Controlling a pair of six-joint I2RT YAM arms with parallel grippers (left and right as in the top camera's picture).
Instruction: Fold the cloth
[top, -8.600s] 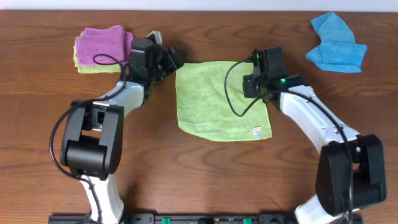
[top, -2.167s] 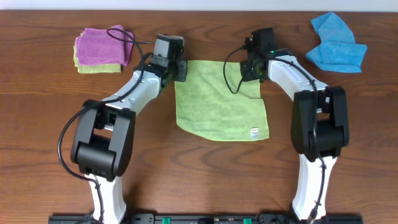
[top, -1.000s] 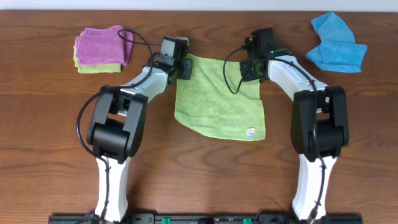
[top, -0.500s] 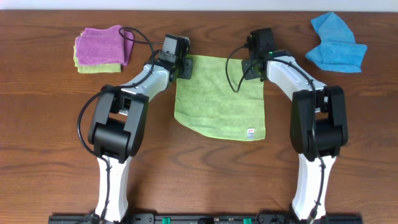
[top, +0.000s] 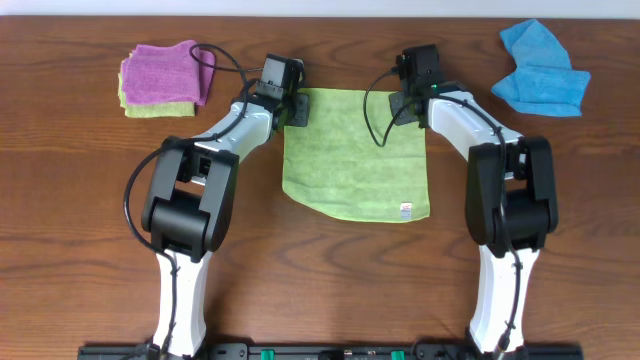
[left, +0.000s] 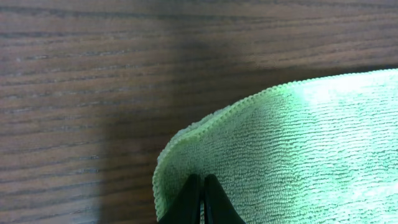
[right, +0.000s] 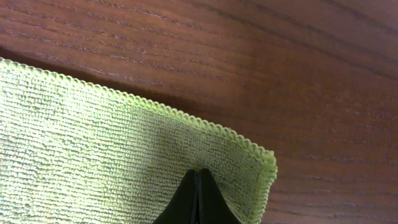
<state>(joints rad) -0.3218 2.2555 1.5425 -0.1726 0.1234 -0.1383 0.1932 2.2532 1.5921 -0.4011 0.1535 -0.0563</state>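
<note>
One cloth (top: 355, 160); left gripper (left: 200, 190) and right gripper (right: 198, 186), each pressed together, apparently pinch its two far corners; bare table (top: 330, 270) nearside.

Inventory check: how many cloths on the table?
4: lime-green cloth spread at centre; purple cloth far left, stacked on a folded green cloth; blue cloth far right. Others may be hidden underneath.

Centred on the table (top: 80, 210), the cloth (top: 355, 160) (left gripper (left: 200, 182), right gripper (right: 198, 175) at its far corners), stacked towels (top: 160, 78) back-left, crumpled towel (top: 542, 70) back-right.
</note>
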